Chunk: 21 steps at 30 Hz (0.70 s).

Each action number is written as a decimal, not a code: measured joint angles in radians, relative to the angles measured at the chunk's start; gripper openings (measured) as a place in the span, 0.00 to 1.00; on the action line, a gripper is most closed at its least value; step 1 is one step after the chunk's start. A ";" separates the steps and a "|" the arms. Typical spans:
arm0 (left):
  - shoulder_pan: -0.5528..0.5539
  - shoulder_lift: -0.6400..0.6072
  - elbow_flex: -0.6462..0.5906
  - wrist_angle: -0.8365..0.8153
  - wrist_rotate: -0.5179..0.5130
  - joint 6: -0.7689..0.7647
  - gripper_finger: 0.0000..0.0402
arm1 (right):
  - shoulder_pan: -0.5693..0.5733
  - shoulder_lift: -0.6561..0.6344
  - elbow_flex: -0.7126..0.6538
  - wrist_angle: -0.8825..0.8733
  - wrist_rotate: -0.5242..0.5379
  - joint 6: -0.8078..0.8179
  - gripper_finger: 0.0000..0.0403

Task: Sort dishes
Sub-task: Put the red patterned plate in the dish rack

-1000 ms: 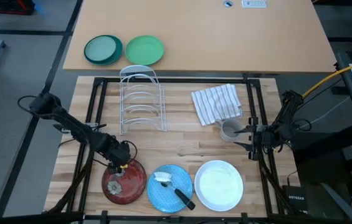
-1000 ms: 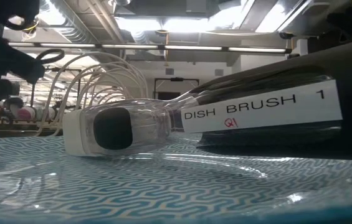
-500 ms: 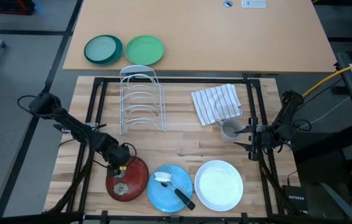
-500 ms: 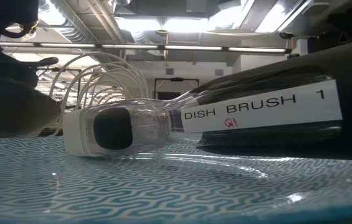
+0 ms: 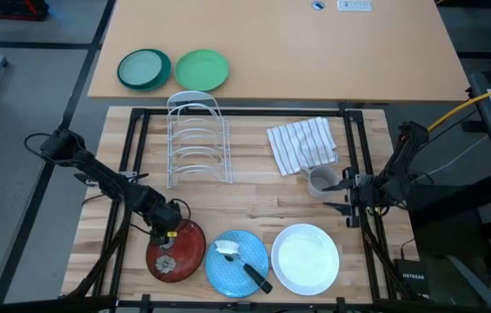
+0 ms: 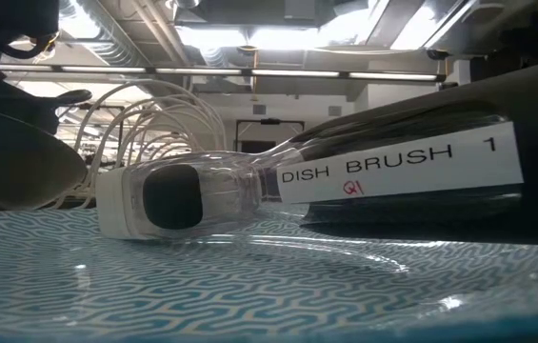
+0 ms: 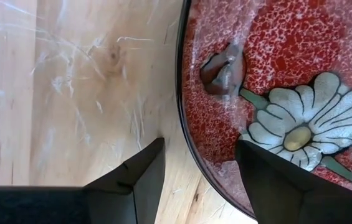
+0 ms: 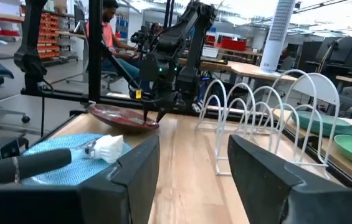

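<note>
While your left gripper (image 5: 169,233) sits at the far rim of the dark red plate (image 5: 175,253) near the tabletop's front left corner, its fingers (image 7: 139,171) straddle that rim: one lies outside over bare wood, the other over the speckled red face beside the pale flower. You can see the plate's near edge lifted off the wood in the right wrist view (image 8: 123,117), tilted, with the gripper still open around the far edge; that far edge looks to be low.

Just to the right along the front edge lies the light blue plate (image 5: 235,263), touching or nearly touching the red one, with a dish brush (image 5: 243,263) resting across it, white head toward the red plate and dark handle toward the front. In the low view the brush (image 6: 249,191) fills the picture, labelled "DISH BRUSH 1", on the plate's patterned surface (image 6: 202,286).

Next along the same edge is the white plate (image 5: 305,258), flat, just beside the blue one.

Your right gripper (image 5: 346,193) waits near the right edge, fingers spread apart and holding nothing, close to a small grey cup (image 5: 320,182). A striped cloth (image 5: 301,144) lies behind the cup, and a white wire rack (image 5: 198,139) stands toward the back left. Two green plates (image 5: 173,69) rest on the farther tan table (image 5: 332,52).
</note>
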<state>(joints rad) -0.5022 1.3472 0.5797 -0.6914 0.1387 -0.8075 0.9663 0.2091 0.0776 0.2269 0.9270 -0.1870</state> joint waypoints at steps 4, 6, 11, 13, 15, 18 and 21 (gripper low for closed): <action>0.000 0.000 0.000 0.001 0.000 -0.027 0.47 | -0.039 0.184 0.000 0.242 -0.050 -0.100 0.48; 0.000 0.000 0.000 0.002 0.000 -0.039 0.47 | -0.075 0.287 0.000 0.390 -0.129 -0.182 0.48; 0.000 0.000 0.000 0.003 0.000 -0.077 0.47 | -0.186 0.563 0.100 0.507 -0.283 -0.344 0.48; 0.000 0.000 0.000 0.003 0.000 -0.081 0.47 | -0.234 0.680 0.180 0.494 -0.337 -0.400 0.48; 0.000 0.000 0.000 0.004 0.000 -0.080 0.47 | -0.282 0.796 0.272 0.466 -0.396 -0.474 0.48; 0.000 0.000 0.000 0.004 0.000 -0.078 0.47 | -0.341 0.963 0.426 0.383 -0.455 -0.563 0.48; 0.000 0.000 0.000 0.005 0.000 -0.086 0.47 | -0.392 1.113 0.582 0.256 -0.498 -0.587 0.48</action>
<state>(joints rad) -0.5022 1.3476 0.5793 -0.6864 0.1387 -0.8937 0.5741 1.3216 0.6597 0.4827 0.4289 -0.7742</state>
